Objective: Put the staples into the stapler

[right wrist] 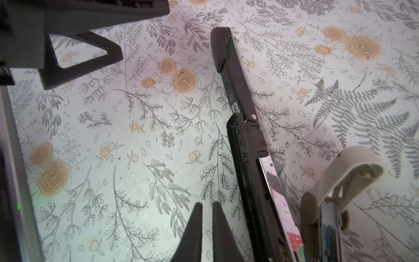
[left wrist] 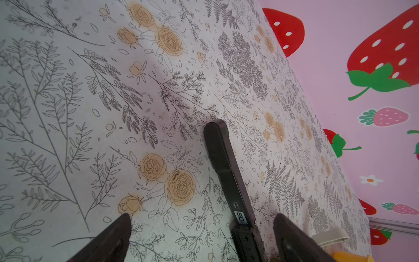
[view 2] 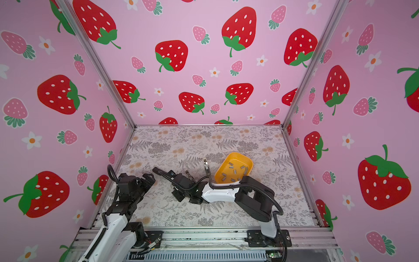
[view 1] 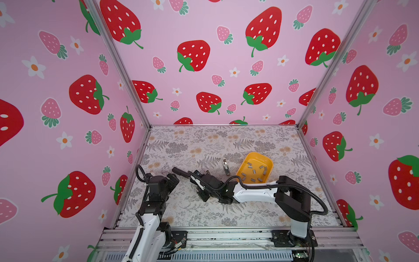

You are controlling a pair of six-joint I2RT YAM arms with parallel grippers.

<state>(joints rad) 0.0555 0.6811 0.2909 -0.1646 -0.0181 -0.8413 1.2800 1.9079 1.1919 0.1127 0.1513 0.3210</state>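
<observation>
Beside the slim black stapler [right wrist: 235,90], left fingers [left wrist: 108,240] gape empty, right fingers [right wrist: 195,233] nearly meet.

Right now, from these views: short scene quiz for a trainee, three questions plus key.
1. True or false: staples lie in the yellow tray.
2. The stapler is: A on the table, B in the tray, C clamped in a gripper.
3. Which gripper stands open?

Key: 1 true. 2 A. 3 the left gripper; the right gripper is shut and empty.
</observation>
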